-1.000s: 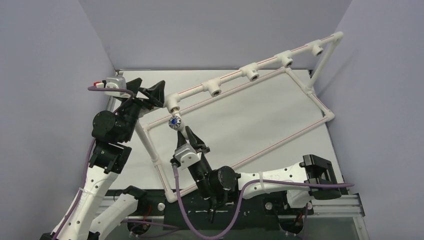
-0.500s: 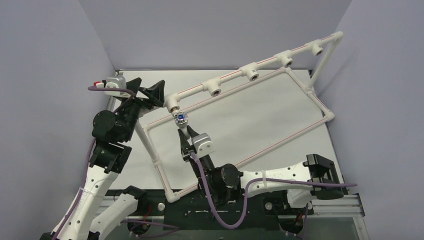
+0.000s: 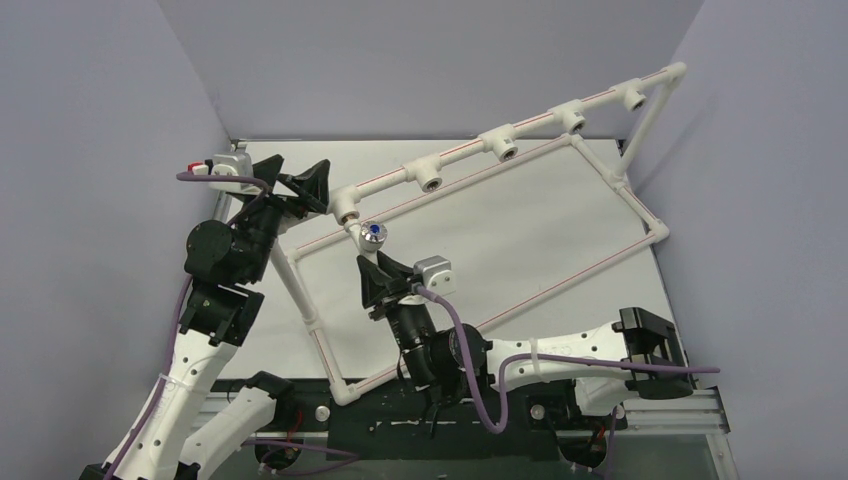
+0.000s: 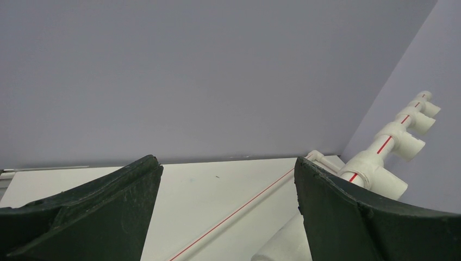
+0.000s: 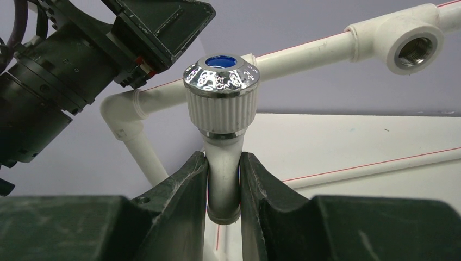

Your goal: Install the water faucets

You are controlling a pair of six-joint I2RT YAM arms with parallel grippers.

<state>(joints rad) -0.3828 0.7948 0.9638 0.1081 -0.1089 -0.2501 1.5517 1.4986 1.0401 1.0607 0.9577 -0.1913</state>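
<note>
The water faucet (image 5: 221, 76) is a small white tap with a shiny ribbed knob and blue centre. My right gripper (image 5: 224, 163) is shut on its white spout, knob pointing up and away. In the top view the faucet (image 3: 372, 232) sits right at the end socket (image 3: 345, 212) of the white pipe frame, held by the right gripper (image 3: 372, 262). Its brass end shows at the socket mouth. My left gripper (image 3: 300, 185) is open and empty just left of that socket. The left wrist view shows its jaws wide apart (image 4: 225, 168) over the table.
The pipe frame's upper rail carries several open tee sockets (image 3: 431, 182) (image 3: 505, 150) (image 3: 574, 122) running up to the right; one shows in the right wrist view (image 5: 410, 49). The frame's lower rectangle (image 3: 480, 325) lies on the white table. Grey walls enclose the back and sides.
My right wrist has rolled, its camera swinging from the left side to the right. The faucet turned with it, and its knob shifted up and to the right. The left arm has not moved.
</note>
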